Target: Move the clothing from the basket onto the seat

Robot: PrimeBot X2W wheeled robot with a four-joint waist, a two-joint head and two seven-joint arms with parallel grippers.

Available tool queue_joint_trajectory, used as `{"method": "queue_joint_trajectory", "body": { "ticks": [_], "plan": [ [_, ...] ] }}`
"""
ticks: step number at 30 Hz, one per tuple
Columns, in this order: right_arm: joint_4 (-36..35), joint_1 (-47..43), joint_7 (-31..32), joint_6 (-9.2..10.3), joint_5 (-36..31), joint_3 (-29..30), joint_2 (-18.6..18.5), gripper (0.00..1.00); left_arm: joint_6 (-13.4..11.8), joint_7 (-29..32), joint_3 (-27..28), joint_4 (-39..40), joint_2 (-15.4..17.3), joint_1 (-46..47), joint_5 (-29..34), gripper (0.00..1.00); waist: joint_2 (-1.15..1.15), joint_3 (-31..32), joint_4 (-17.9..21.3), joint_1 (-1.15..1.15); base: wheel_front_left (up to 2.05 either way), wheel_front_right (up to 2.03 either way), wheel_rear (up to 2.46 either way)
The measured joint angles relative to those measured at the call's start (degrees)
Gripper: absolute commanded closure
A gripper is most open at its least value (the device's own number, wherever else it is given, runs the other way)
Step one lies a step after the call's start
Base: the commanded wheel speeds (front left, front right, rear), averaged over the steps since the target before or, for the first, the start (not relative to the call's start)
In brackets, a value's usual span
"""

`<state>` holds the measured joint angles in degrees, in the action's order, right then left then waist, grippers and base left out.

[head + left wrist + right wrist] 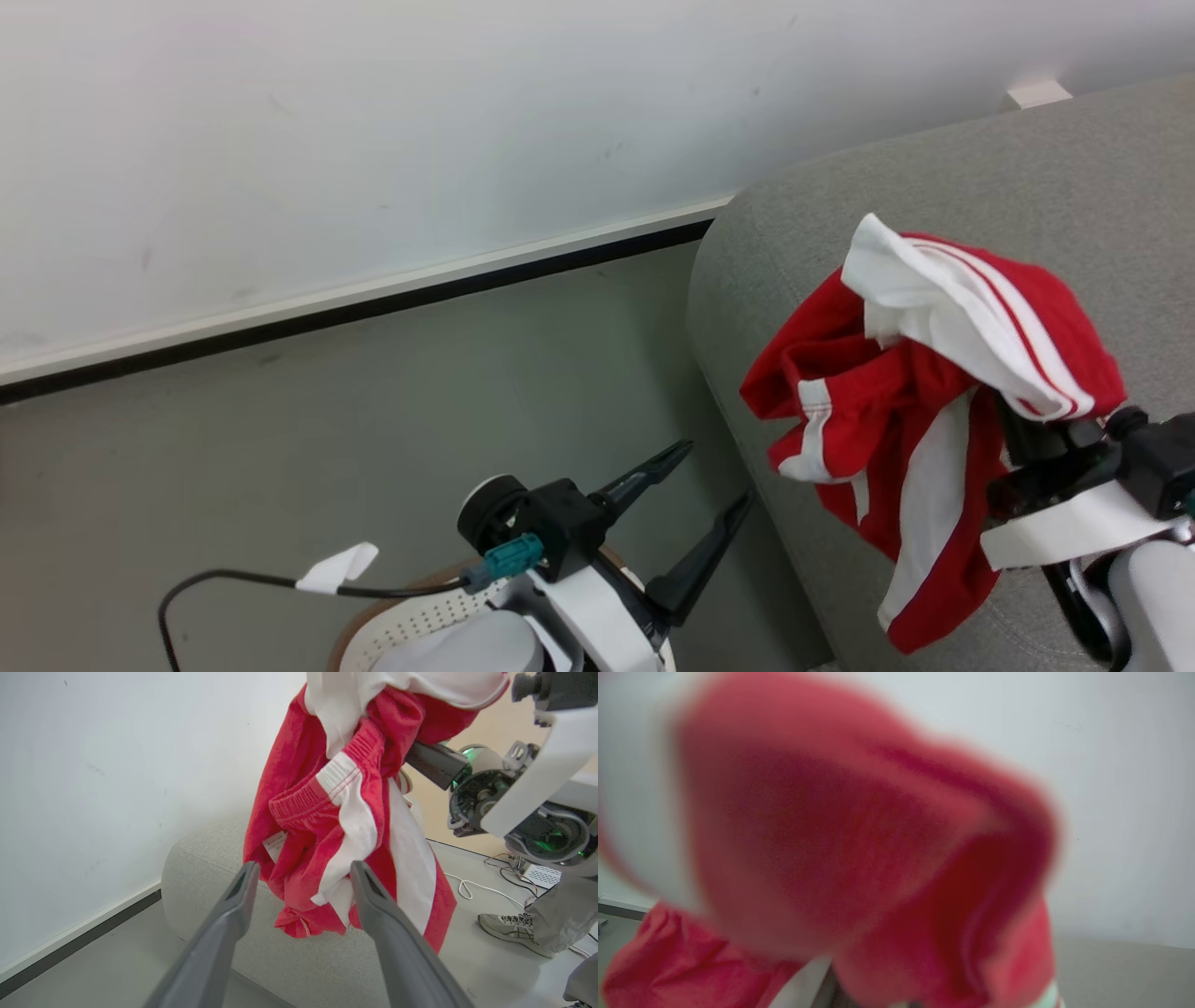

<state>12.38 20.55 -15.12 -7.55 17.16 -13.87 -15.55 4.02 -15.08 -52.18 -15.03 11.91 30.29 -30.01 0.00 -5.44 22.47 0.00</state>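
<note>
Clothing (934,373) is held bunched in the closed right claw (1022,429), raised above the edge of the seat (1027,159), folds hanging. The left claw (717,474) is spread wide, empty, above the basket (420,621).

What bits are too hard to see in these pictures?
- The right end effector, head view: fingertips covered by the clothing draped over them.
- The basket, head view: cut off by the bottom edge, partly behind the left arm.
- The clothing, right wrist view: blurred, too near the lens.
- A person, left wrist view: cut off above the leg by the right edge.
</note>
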Motion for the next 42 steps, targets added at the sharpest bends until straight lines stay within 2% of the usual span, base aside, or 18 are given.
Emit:
{"method": "queue_joint_trajectory", "body": {
  "ticks": [7,10,17,23,27,31,34,42],
  "plan": [
    [1.6,8.5,0.5,0.00,-0.1,1.0,-5.6,1.00,0.1,0.8,0.1,0.2,1.6,0.7,0.0,0.00,0.00,-3.7,-2.2,0.00,0.00,0.00,0.00],
    [2.8,12.6,1.0,0.00,1.8,2.9,-7.4,1.00,0.1,1.5,0.3,1.3,2.5,1.5,0.1,0.00,0.00,-6.0,-3.1,0.00,0.00,0.00,0.00],
    [8.8,23.7,2.3,0.00,7.3,5.7,-14.2,1.00,0.1,3.3,0.8,4.8,6.4,2.8,0.8,0.00,0.00,-13.1,-4.7,0.01,0.00,0.00,0.00],
    [14.8,31.1,3.6,0.00,9.3,8.2,-17.4,1.00,0.1,4.8,1.4,8.4,9.5,4.9,1.7,0.00,0.00,-19.3,-5.9,0.01,0.00,0.00,0.00],
    [20.0,35.1,3.6,-0.01,10.7,13.6,-17.8,1.00,-0.1,6.1,2.1,10.5,11.2,6.0,1.8,0.00,0.00,-23.3,-6.6,0.02,0.00,0.00,0.00],
    [26.2,39.2,3.8,0.00,6.7,18.6,-19.4,1.00,-0.1,6.8,2.6,12.1,13.1,6.7,2.0,0.00,0.00,-27.1,-7.1,0.01,0.00,0.00,0.00],
    [30.0,40.0,6.7,-0.01,2.9,17.7,-19.3,1.00,-0.5,6.9,3.2,12.8,13.9,7.1,2.1,0.00,0.00,-29.3,-7.7,0.01,0.00,0.00,0.00],
    [42.1,38.1,15.8,0.00,-0.3,18.8,-17.2,1.00,-0.6,6.3,3.8,13.3,14.5,7.3,1.7,0.00,0.00,-31.3,-9.4,0.01,0.00,0.00,0.00]
  ]
}}
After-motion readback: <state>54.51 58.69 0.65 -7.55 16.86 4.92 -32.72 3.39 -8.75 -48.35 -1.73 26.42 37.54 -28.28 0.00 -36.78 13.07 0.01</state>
